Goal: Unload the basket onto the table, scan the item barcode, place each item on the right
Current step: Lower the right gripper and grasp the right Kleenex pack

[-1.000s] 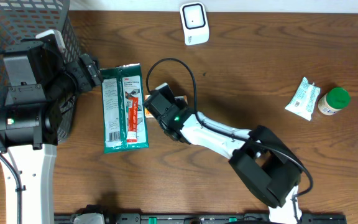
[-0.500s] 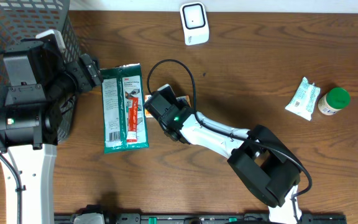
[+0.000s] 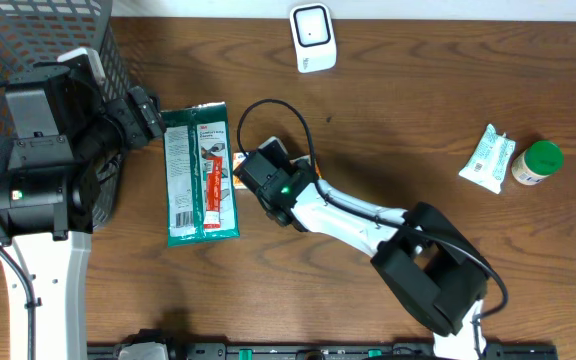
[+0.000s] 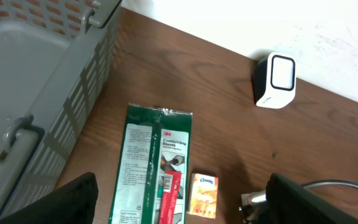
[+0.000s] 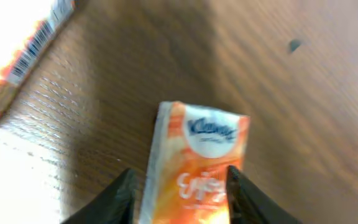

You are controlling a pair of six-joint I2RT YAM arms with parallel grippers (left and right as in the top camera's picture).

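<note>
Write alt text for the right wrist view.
An orange Kleenex pack lies on the wooden table, flanked by the right hand's two dark fingers. A barcoded package edge shows blurred at upper left.

- The left black two-finger gripper (image 4: 178, 208) points right, its jaws spread wide.
- The right black two-finger gripper (image 5: 182, 186) hangs low with fingers (image 5: 124, 190) partly parted; whether they clamp is unclear.

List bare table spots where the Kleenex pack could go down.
Widest: bare wood between scanner and wipes packet, beyond the right arm. Second: front strip before the glove pack, left of that arm. Crowded: glove pack, Kleenex pack and right tool bunch together by the basket.
</note>
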